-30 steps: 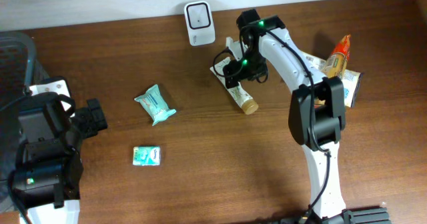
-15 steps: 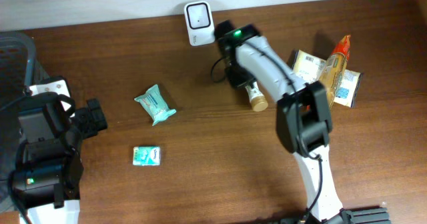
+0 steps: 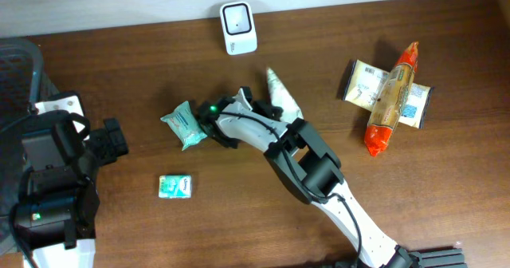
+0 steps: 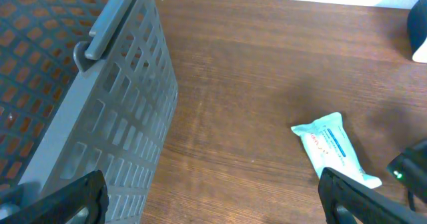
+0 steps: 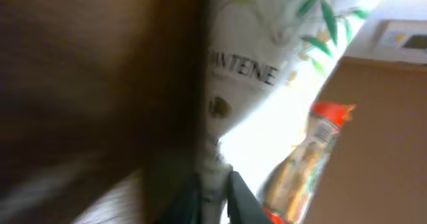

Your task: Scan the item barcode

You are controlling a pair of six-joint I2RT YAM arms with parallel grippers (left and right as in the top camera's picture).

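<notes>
Pantene tube [image 3: 282,99], position? — R.

Middle of the table [image 3: 446,188], on the near side of the white scanner [image 3: 237,27] and a little to its right. It points toward the far edge. The teal wipes pack [image 3: 186,124] lies to its left, close to the right arm's wrist. The snack packets [image 3: 389,94] lie well apart to the right. I cannot tell whether the tube is clear of the wood. — M.

Right gripper [image 5: 215,194]? — R.

Clenched on the tube. The right wrist view is blurred, but both dark fingers pinch the tube's narrow end at the bottom of the frame. The printed brand name runs across the tube above them, and an orange-topped packet [image 5: 303,161] shows behind on the right. — M.

Left gripper [image 4: 213,214]? — R.

Released, with the fingers spread to the two lower corners of its own view and nothing between them. It sits at the left side of the table beside the grey basket [image 4: 113,111], and the wipes pack lies ahead of it. — M.

Anything else on the table? — R.

A small green packet [image 3: 175,186], near of the wipes pack and apart from it. No barcode is readable in any view. — M.
</notes>
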